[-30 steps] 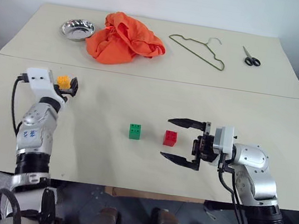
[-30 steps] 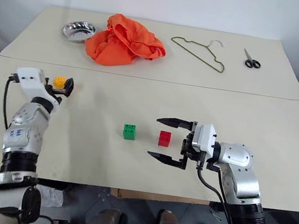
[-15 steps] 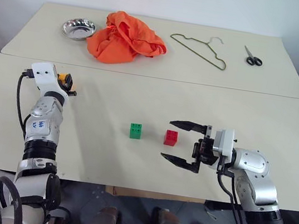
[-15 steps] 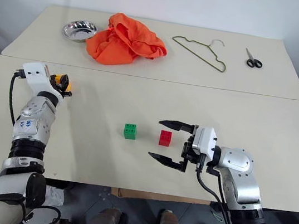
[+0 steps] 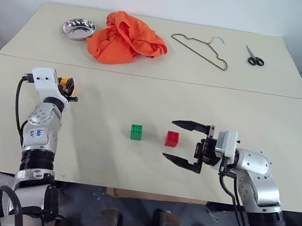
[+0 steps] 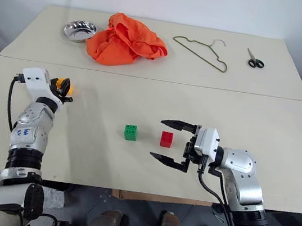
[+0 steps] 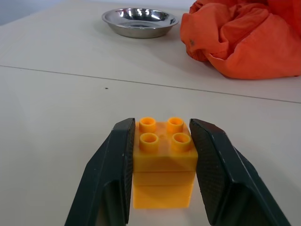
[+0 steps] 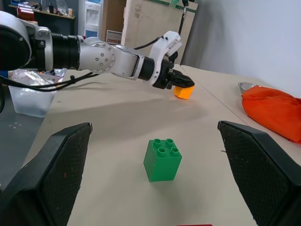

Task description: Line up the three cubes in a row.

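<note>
On the near table (image 5: 283, 138), a smooth beige top butted against a second table (image 5: 281, 81) of the same stuff behind it, the big change from a second ago is on the left. Back then the left gripper (image 7: 160, 141) had its black fingers spread around the yellow-orange cube (image 7: 163, 157); now they're pressed in tight on both sides of it, pinching it near the table's left edge. In the right wrist view that cube looks lifted slightly off the table, but I can't say for sure. It's glossy plastic with four round studs on top, and the finger pads (image 7: 209, 160) have a fine cross-hatch texture.

Everything else looks the same as before. The right gripper (image 5: 183, 143) sits level, pointing left, fingers spread wide with nothing between them, just beside the red cube (image 5: 172, 139). The green cube (image 5: 136, 132) is near it on its left, same studded blocky shape, both flat on the table and well apart from the yellow-orange one.

Back table, biggest first: a crumpled orange cloth (image 5: 125, 38), soft and bunched up, a thin wire hanger (image 5: 200, 47), a shiny round metal bowl (image 5: 78, 29), and small black-handled scissors (image 5: 254, 58).
</note>
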